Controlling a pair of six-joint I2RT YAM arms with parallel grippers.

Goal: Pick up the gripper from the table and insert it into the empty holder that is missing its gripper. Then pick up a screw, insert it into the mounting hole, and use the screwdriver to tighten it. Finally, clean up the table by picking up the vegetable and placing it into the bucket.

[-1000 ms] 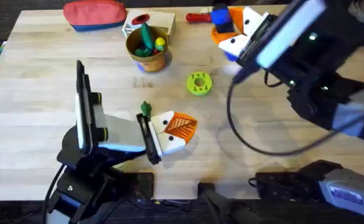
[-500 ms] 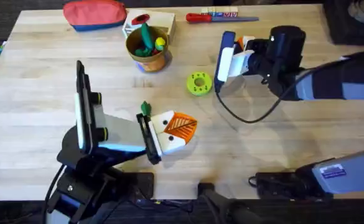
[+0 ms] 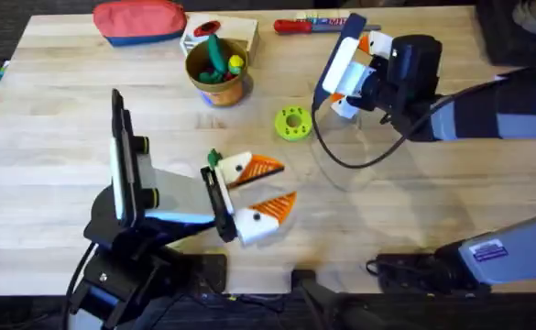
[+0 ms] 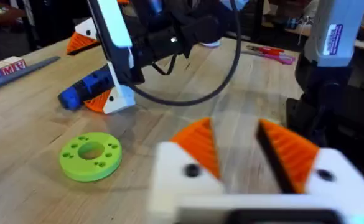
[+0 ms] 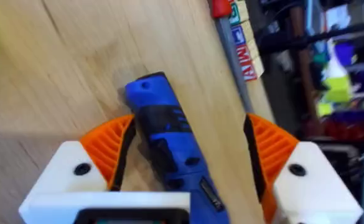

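Seemingly the job is somewhere in its screwdriver stage. Toward 1 o'clock on the table the right gripper (image 5: 188, 155) has its fingers spread astride the blue screwdriver (image 5: 163, 137), which lies flat on the wood: one orange pad (image 5: 110, 149) is just beside the barrel and the other stands well apart, so nothing is clamped. Near the centre, the left gripper (image 3: 272, 185) is also splayed and holds nothing. Both of its own pads are in place, and no loose orange gripper, bare holder or screw can be made out, so whether those steps are finished cannot be judged. At 11 o'clock the bucket (image 3: 222, 90) already has green and yellow pieces in it. A small dark-green shape, probably the vegetable (image 3: 214, 159), sits just beside the left gripper, so the clean-up looks to be still ahead.
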